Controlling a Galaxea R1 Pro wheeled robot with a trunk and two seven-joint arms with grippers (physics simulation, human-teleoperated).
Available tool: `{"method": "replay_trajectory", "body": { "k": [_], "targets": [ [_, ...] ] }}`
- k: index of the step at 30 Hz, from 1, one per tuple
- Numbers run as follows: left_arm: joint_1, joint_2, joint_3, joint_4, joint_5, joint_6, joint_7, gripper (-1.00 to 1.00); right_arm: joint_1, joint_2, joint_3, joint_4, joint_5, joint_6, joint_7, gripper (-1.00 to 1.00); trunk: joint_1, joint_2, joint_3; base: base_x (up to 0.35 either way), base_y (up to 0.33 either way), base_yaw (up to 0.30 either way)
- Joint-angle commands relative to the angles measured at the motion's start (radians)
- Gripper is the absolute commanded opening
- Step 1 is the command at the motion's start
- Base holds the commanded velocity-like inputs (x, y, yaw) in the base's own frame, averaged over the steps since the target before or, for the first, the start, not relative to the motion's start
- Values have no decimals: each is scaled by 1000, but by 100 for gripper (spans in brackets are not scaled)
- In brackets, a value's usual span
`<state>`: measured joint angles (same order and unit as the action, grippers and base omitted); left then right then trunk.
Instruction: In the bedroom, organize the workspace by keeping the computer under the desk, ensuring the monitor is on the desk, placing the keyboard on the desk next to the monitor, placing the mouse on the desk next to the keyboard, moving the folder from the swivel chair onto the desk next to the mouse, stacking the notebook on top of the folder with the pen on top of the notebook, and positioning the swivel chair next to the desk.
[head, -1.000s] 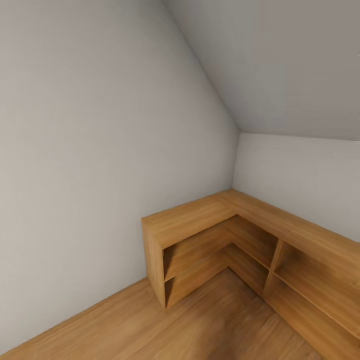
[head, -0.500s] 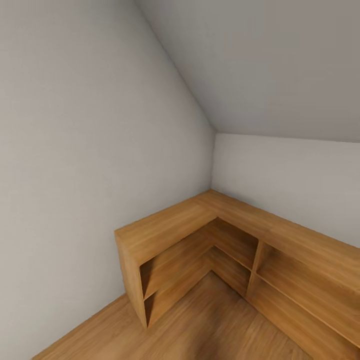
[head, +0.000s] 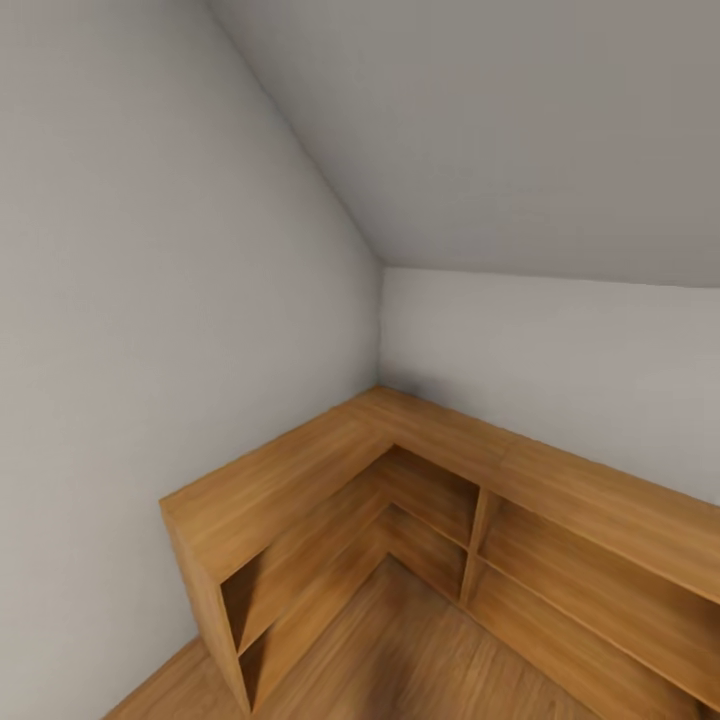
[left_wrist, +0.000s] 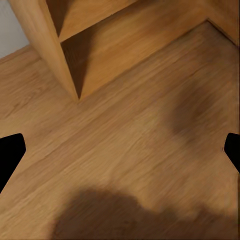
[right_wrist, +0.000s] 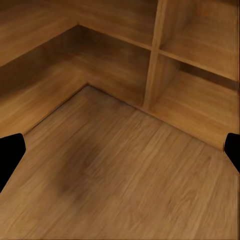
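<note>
I am facing a corner of the bedroom, where a sloped grey wall (head: 480, 130) meets an upright grey wall (head: 110, 330) above a wood-plank floor (head: 400, 650). My left gripper (left_wrist: 120, 150) hangs over bare floor planks near the end panel of a low oak unit; its black fingertips (left_wrist: 10, 152) stand far apart, open and holding nothing. My right gripper (right_wrist: 120, 155) is also open and holding nothing, its fingertips (right_wrist: 232, 150) wide apart over the floor in the unit's inner corner.
A low L-shaped oak shelf unit (head: 300, 480) wraps the corner, with open cubbies (right_wrist: 200, 95) facing me. Its end panel (left_wrist: 42, 42) stands close to the left gripper. Floor (right_wrist: 125, 170) lies in front of the shelves.
The whole head view has swung to the right, so the shelf unit now sits further left and lower in the picture. Nothing in the room itself has moved.
</note>
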<state>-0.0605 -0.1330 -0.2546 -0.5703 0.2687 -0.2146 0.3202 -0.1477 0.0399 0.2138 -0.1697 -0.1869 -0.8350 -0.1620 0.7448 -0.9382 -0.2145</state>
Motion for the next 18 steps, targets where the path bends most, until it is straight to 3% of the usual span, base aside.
{"method": "replay_trajectory", "body": {
  "k": [1, 18],
  "targets": [
    [-1, 1, -8, 1, 10, -5, 7, 100, -1, 0, 9, 1, -4, -3, -5, 100, 0, -1, -1, 173, 0, -290],
    [-1, 1, -8, 1, 10, -6, 8, 100, -1, 0, 9, 1, 4, -3, -4, 100, 0, -1, -1, 215, 0, -290]
  ]
}}
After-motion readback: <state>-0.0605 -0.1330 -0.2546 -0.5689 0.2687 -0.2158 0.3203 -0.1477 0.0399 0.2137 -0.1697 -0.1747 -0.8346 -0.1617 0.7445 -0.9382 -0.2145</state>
